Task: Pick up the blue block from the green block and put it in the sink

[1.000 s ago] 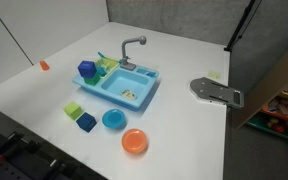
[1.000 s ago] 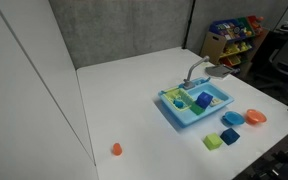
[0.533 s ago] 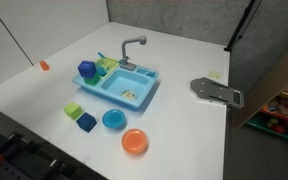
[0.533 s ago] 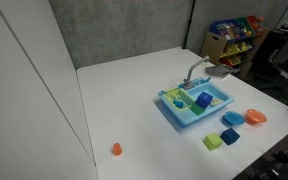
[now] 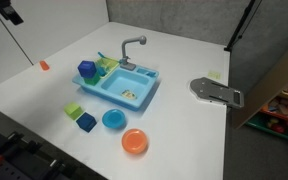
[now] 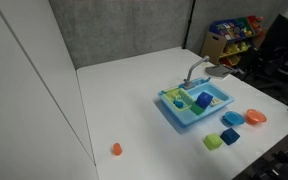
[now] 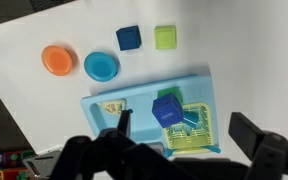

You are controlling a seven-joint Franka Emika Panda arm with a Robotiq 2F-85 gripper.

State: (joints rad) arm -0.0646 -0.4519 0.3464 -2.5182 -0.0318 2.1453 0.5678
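While the gripper (image 7: 182, 128) hung high above the table with its jaws spread wide and nothing between them, no part of the task was done. The blue block (image 7: 168, 108) sat ungrasped on the green block (image 7: 195, 100), at one end of the sink (image 7: 144, 97) beside the open basin. Left to right in the wrist view lay the orange dish (image 7: 56, 59), round blue dish (image 7: 101, 66), darker blue cube (image 7: 129, 38) and mint-green block (image 7: 165, 37), then the stacked pair. Judged remaining: descend, pinch the blue block, lift it off, carry it over the basin, release. Room: the block's top looked free from above, but the sink wall ran just beside the stack and the grey faucet (image 5: 134, 45) stood near it, so a straight-down approach seemed safest. The white table (image 5: 184, 60) lay open beyond the sink, and the dishes and spare cubes sat apart from the basin.
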